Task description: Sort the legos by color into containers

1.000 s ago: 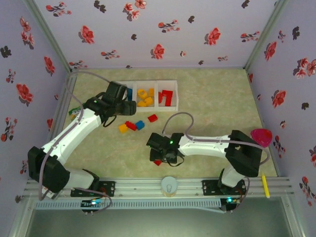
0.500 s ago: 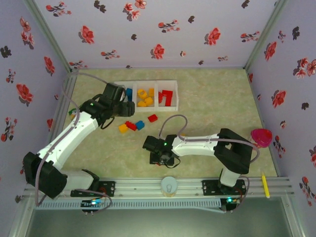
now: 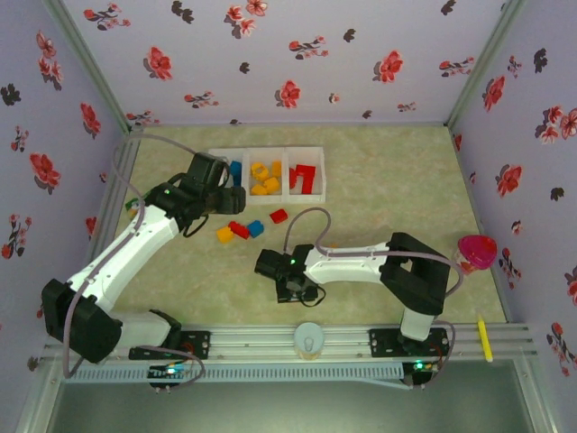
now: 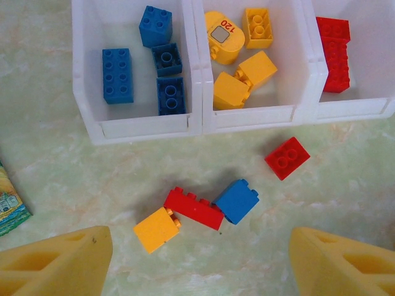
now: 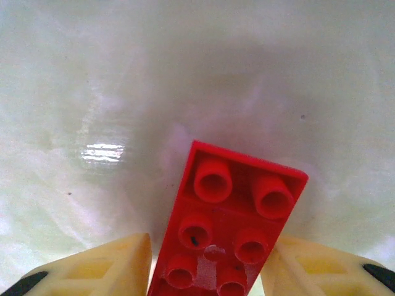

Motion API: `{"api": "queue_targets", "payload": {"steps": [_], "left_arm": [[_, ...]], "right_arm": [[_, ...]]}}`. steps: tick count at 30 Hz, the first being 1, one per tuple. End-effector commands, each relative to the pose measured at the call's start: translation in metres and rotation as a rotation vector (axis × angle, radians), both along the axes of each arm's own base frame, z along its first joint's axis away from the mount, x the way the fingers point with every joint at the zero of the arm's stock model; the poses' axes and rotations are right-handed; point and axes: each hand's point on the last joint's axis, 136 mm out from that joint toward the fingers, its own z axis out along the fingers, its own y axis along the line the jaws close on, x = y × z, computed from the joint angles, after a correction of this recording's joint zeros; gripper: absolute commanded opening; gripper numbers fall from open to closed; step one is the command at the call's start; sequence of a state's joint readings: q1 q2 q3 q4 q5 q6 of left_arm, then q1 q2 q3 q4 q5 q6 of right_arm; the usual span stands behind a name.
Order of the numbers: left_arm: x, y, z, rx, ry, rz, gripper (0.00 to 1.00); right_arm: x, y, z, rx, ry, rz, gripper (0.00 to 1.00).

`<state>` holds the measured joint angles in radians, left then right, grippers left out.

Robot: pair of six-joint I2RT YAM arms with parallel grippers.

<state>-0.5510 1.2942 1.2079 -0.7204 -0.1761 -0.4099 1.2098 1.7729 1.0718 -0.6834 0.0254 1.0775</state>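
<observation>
1. One white tray (image 4: 145,128) with three square compartments in a row stands at the back of the table (image 3: 388,198).
2. The left compartment holds four blue bricks (image 4: 117,75).
3. The middle compartment holds four yellow bricks (image 4: 256,66); one of them is rounded and carries a label reading 120.
4. The right compartment holds red bricks (image 4: 335,55). At least two show, but the tray's divider partly hides them, so the full count cannot be told.
5. Four bricks lie loose on the table just in front of the tray. A square red brick (image 4: 287,158) sits apart from the other three. A long red brick (image 4: 194,208) has a loose blue brick (image 4: 236,201) touching its right end and a loose yellow brick (image 4: 157,229) touching its left end.
6. A fifth one, the gripped red brick (image 5: 231,222), is near the front of the table, well apart from the tray. It is studs up, with six studs showing.
7. The right gripper (image 5: 210,239) is down at this brick with its jaws narrow. One of its two yellow pads (image 5: 92,265) lies against each long side. Whether the brick is off the table cannot be told.
8. The left gripper (image 4: 200,246) hangs above the four loose bricks. Its jaws are spread wide, with nothing between them.
9. One green packet (image 4: 9,203) lies left of the loose bricks.
10. One pink cup (image 3: 476,251) stands at the right side of the table.
</observation>
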Motion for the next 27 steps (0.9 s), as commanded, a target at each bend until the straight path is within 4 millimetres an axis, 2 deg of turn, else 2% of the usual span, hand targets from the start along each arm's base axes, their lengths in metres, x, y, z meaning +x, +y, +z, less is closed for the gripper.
{"api": "queue_targets", "payload": {"steps": [1, 8, 16, 21, 23, 27], "left_arm": [[-0.005, 0.007, 0.003, 0.002, 0.0, 0.01, 0.76], [-0.006, 0.007, 0.002, 0.002, 0.002, 0.011, 0.75], [-0.006, 0.007, 0.005, -0.004, -0.005, 0.013, 0.75], [-0.007, 0.008, 0.006, 0.005, -0.009, 0.008, 0.75], [-0.007, 0.008, 0.007, 0.006, -0.011, 0.006, 0.75], [-0.008, 0.009, 0.009, 0.01, -0.009, 0.0, 0.75]], "right_arm": [[0.013, 0.002, 0.0, -0.021, -0.069, 0.023, 0.46], [0.017, -0.001, 0.007, -0.028, -0.088, 0.036, 0.37], [0.029, -0.002, 0.026, -0.014, -0.137, 0.068, 0.34], [0.06, -0.01, 0.056, 0.005, -0.216, 0.082, 0.33], [0.073, -0.005, 0.068, 0.044, -0.243, 0.107, 0.34], [0.112, -0.009, 0.098, 0.044, -0.328, 0.125, 0.33]]}}
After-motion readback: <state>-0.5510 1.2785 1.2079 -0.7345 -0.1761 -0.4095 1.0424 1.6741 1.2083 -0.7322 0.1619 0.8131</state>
